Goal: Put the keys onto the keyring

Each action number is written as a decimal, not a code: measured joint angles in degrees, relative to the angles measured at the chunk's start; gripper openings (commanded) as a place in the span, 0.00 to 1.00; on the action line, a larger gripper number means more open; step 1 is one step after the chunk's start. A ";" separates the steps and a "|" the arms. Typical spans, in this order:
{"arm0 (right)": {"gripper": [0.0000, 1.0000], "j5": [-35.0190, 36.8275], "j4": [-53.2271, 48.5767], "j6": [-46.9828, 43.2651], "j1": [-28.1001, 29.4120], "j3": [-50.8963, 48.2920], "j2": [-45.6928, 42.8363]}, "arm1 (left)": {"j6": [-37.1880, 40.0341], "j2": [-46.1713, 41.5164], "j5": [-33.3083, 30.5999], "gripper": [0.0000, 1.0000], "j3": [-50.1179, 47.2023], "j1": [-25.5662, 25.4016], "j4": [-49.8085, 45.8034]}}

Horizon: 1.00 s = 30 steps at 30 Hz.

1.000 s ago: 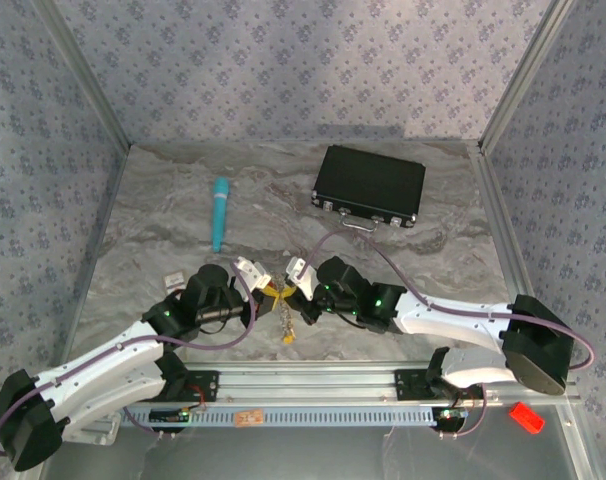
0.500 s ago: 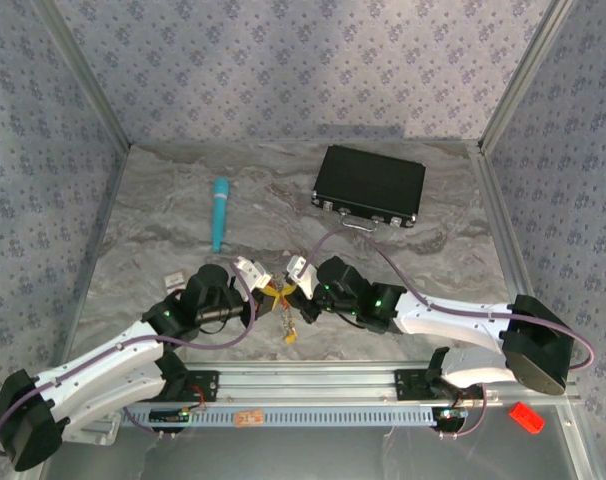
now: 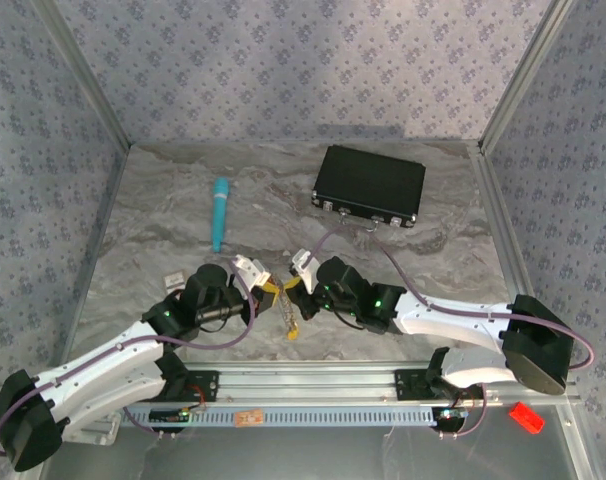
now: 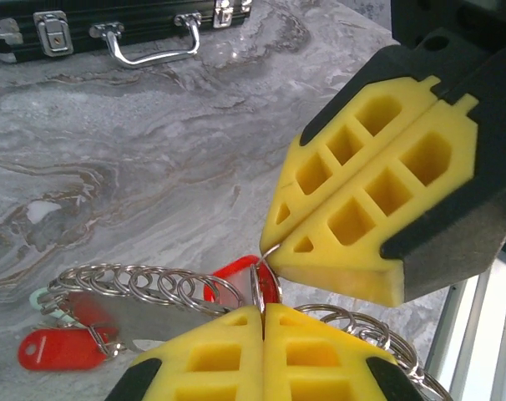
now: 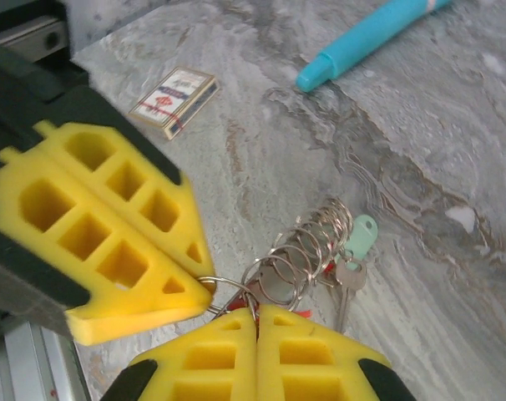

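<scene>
Left pincer (image 4: 263,313) and right pincer (image 5: 256,316) are both closed, tip to tip, each clamped on the keyring (image 4: 256,288). This is near the front rail (image 3: 313,383) of the worktop (image 3: 163,210). Keys (image 5: 346,282) trail just beside the tips. Bare worktop lies beyond, bounded by the teal tube (image 3: 220,213) and black case (image 3: 370,186).

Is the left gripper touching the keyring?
Touching. In the left wrist view, the left gripper is shut on the keyring, with the thin wire pinched right at its tip.
</scene>
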 measured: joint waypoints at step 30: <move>0.00 -4.74 -0.20 12.41 -1.01 0.52 3.28 | 9.40 -2.62 -7.04 0.00 -4.24 -4.39 3.91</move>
